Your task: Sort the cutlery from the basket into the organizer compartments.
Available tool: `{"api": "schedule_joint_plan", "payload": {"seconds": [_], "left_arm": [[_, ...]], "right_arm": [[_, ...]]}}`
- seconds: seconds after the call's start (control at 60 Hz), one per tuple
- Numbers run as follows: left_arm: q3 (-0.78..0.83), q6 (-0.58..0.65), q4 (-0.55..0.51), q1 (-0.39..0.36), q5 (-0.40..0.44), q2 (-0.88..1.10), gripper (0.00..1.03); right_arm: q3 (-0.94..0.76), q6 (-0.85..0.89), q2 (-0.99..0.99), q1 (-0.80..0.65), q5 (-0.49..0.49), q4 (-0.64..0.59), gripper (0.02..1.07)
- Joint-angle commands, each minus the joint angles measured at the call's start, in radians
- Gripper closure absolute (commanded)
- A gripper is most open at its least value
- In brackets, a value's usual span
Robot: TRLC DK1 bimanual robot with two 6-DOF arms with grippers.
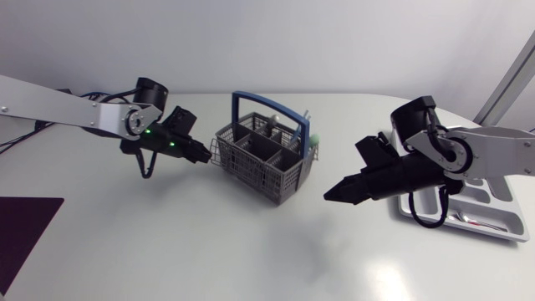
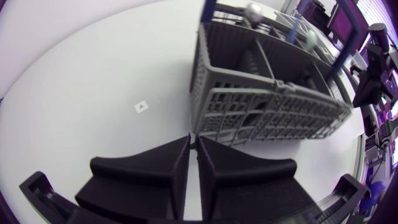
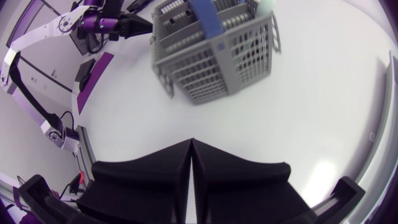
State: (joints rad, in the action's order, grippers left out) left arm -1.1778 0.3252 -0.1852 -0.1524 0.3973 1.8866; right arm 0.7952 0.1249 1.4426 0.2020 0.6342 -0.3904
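A grey mesh basket (image 1: 261, 157) with a blue handle (image 1: 267, 102) stands mid-table, and a few cutlery handles (image 1: 273, 125) stick up from its far compartments. My left gripper (image 1: 203, 156) is shut on the basket's mesh edge, its tip at the left corner. From the left wrist, the basket wall (image 2: 267, 109) is right ahead of the shut fingers (image 2: 217, 171). My right gripper (image 1: 328, 197) is shut and empty, hanging to the right of the basket. The right wrist view shows the basket (image 3: 211, 56) well ahead of it. The grey organizer (image 1: 468, 219) lies at the right, partly hidden by my right arm.
A dark mat (image 1: 21, 234) lies at the table's front left corner. Bare white table spreads in front of the basket and between the two grippers. A small marker (image 2: 141, 107) is on the table left of the basket.
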Motion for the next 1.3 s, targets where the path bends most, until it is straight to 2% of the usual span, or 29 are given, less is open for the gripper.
{"api": "schedule_joint_plan", "payload": {"seconds": [0.0, 0.25, 0.383, 0.483, 0.633, 0.683, 0.767, 0.817, 0.85, 0.867, 1.0, 1.05, 1.167, 1.283], "left_arm": [[0.049, 0.002, 0.001, 0.025, 0.028, -0.084, 0.95], [0.179, 0.021, 0.006, -0.012, 0.048, -0.215, 0.95], [0.227, 0.038, 0.021, -0.018, 0.049, -0.21, 0.95], [0.276, 0.051, 0.073, -0.018, 0.052, -0.207, 0.94], [0.3, 0.077, 0.072, -0.015, 0.083, -0.205, 0.93], [0.303, 0.08, 0.07, -0.009, 0.083, -0.205, 0.85], [0.314, 0.089, 0.069, -0.001, 0.083, -0.205, 0.55], [0.322, 0.098, 0.067, 0.004, 0.083, -0.205, 0.41], [0.33, 0.106, 0.064, 0.01, 0.083, -0.21, 0.26], [0.333, 0.107, 0.064, 0.013, 0.083, -0.213, 0.24], [0.369, 0.13, 0.059, 0.042, 0.087, -0.254, 0.17], [0.389, 0.141, 0.055, 0.056, 0.106, -0.288, 0.09], [0.423, 0.156, 0.041, 0.06, 0.109, -0.368, 0.09], [0.42, 0.156, 0.03, 0.025, 0.109, -0.406, 0.1]], "right_arm": [[0.033, 0.027, -0.014, -0.015, 0.018, -0.025, 1.02], [-0.022, 0.027, -0.073, -0.012, 0.019, -0.015, 1.02], [-0.021, 0.022, -0.09, -0.003, 0.016, -0.018, 1.02], [-0.019, 0.015, -0.097, 0.01, 0.01, -0.018, 1.02], [-0.022, 0.016, -0.097, 0.019, 0.002, -0.018, 1.02], [-0.021, 0.016, -0.097, 0.019, 0.002, -0.018, 1.02], [-0.019, 0.016, -0.096, 0.019, -0.001, -0.016, 1.02], [-0.017, 0.016, -0.093, 0.017, -0.001, -0.013, 1.02], [-0.014, 0.018, -0.09, 0.017, -0.002, -0.013, 1.02], [-0.013, 0.018, -0.088, 0.016, -0.002, -0.011, 1.02], [0.007, 0.021, -0.07, 0.007, -0.004, -0.01, 1.02], [0.018, 0.024, -0.056, 0.002, -0.005, -0.005, 1.02], [0.062, 0.024, 0.004, -0.027, -0.005, 0.016, 1.01], [0.125, 0.007, 0.085, -0.053, -0.007, 0.054, 1.01]]}}
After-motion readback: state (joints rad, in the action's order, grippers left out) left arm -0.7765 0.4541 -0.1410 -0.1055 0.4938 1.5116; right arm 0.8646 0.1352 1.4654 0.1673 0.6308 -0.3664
